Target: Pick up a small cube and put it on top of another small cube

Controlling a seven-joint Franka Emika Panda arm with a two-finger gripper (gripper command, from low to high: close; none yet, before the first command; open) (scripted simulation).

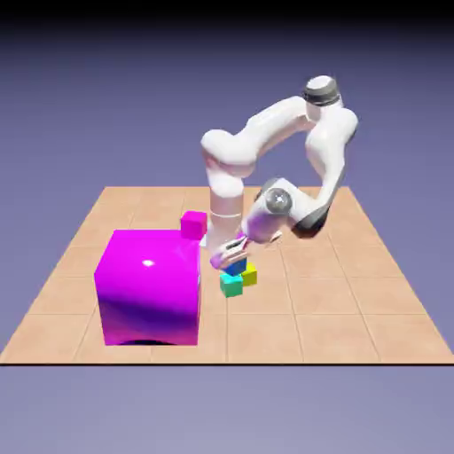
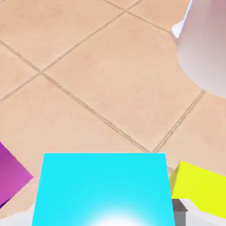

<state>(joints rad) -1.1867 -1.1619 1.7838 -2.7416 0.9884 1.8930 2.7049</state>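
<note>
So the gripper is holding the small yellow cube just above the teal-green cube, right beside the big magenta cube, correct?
Not quite. The gripper holds the small blue cube, not the yellow cube, which sits on the table against the teal-green cube. The exterior view shows this; the hand view shows the blue cube large between the fingers. The big magenta cube does stand nearby.

Glossy white arm, rounded links, grey joint caps

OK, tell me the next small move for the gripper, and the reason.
Probably ease the gripper straight down, then open: it is shut on the blue cube, which sits just above the teal-green cube. Contact between the two can't be judged here.
</note>
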